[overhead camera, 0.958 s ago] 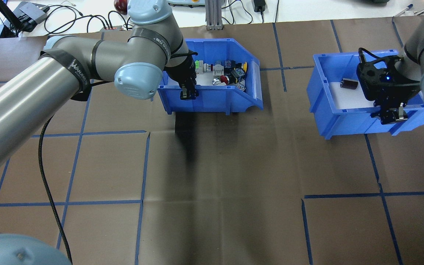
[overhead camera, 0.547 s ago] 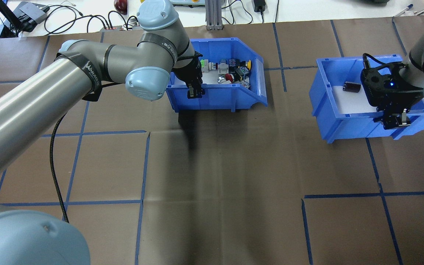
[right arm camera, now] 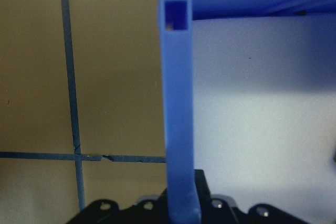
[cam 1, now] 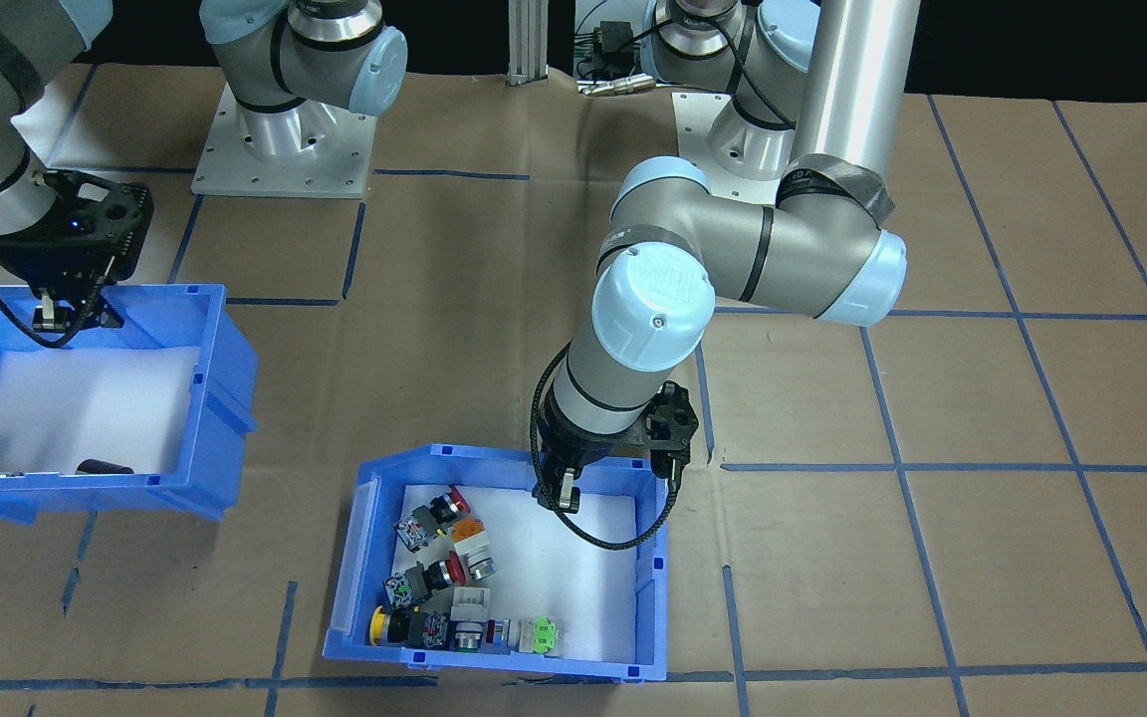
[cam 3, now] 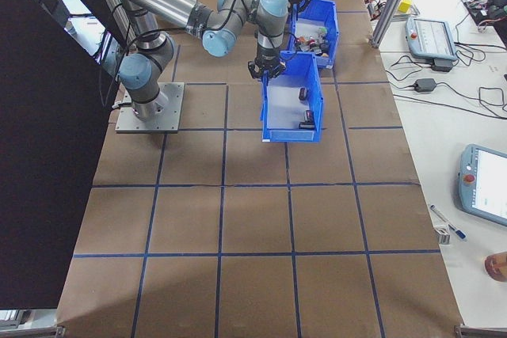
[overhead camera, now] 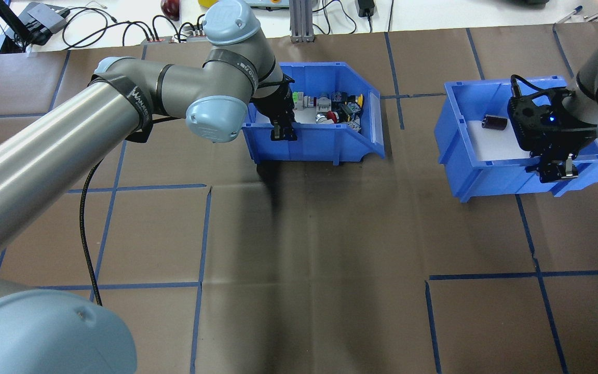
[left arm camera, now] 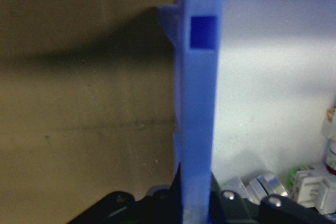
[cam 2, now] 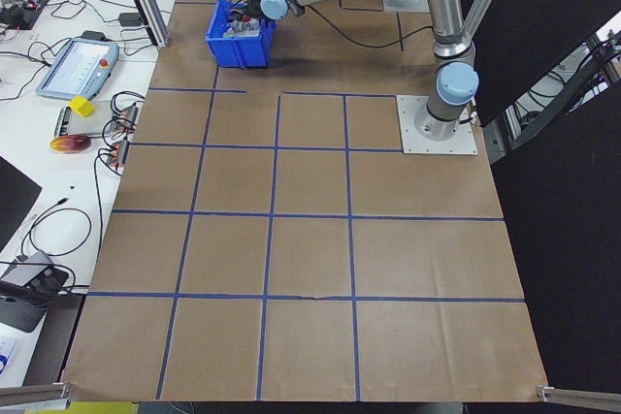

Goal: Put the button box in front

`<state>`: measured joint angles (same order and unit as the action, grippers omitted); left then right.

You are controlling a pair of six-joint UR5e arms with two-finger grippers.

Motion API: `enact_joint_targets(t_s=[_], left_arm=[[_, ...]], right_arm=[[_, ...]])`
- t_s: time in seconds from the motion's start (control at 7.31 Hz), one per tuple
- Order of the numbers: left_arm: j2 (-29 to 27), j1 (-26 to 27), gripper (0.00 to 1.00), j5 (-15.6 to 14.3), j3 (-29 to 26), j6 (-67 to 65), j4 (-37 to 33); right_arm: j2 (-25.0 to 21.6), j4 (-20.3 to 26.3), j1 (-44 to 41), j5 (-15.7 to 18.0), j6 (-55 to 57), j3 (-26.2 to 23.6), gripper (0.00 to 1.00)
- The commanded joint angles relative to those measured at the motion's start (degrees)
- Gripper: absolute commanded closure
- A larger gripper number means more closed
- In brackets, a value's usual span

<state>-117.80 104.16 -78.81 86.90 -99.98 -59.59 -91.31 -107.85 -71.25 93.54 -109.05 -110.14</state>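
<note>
Overhead view: the button box point(overhead camera: 325, 140), a blue bin of colourful push-button switches point(overhead camera: 333, 106), sits in the upper middle of the frame. The left gripper point(overhead camera: 282, 132) is clamped over the bin's near wall (the wrist camera shows the blue wall running straight between the jaws). Compared with a second ago, the box has slid slightly rightward and down-frame with the arm, so it is being carried or dragged, not yet placed. At upper right, the right gripper point(overhead camera: 556, 171) pinches the wall of a second blue bin point(overhead camera: 486, 166) holding a black cylinder point(overhead camera: 495, 122); it has barely shifted.
</note>
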Motion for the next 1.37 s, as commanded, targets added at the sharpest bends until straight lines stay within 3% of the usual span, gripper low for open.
enact_joint_targets(t_s=[0.0, 0.14, 0.41, 0.68, 0.82, 1.09, 1.23], left_arm=[[1.25, -0.18, 0.26, -0.20, -0.59, -0.13, -0.61], [2.65, -0.36, 0.26, -0.29, -1.38, 0.31, -3.05], [8.87, -1.06, 0.26, -4.15, -2.61, 7.99, -16.54], [16.34, -4.55, 0.23, -5.64, -1.57, 20.71, -26.41], [19.68, -7.01, 0.15, -9.39, -1.74, 31.40, -31.93], [24.35, -11.06, 0.02, -10.22, -2.35, 58.08, -34.97], [26.46, -13.17, 0.02, -10.13, -1.48, 71.37, -35.15]], right_arm=[[-0.18, 0.01, -0.20, -0.20, -0.10, -1.03, 0.91], [-0.36, 0.10, -0.20, -0.20, -0.11, -1.47, 0.91], [-0.88, 0.89, -2.30, -0.11, 0.33, -2.70, 0.91], [-6.65, 1.15, -2.66, -0.02, 0.68, -8.30, 0.91], [-9.82, 1.07, -2.66, -0.02, 1.03, -11.64, 0.91], [-13.00, 1.50, -3.62, -0.63, 5.49, -15.18, 0.91], [-13.01, 1.50, -6.59, -1.07, 8.74, -15.54, 0.91]])
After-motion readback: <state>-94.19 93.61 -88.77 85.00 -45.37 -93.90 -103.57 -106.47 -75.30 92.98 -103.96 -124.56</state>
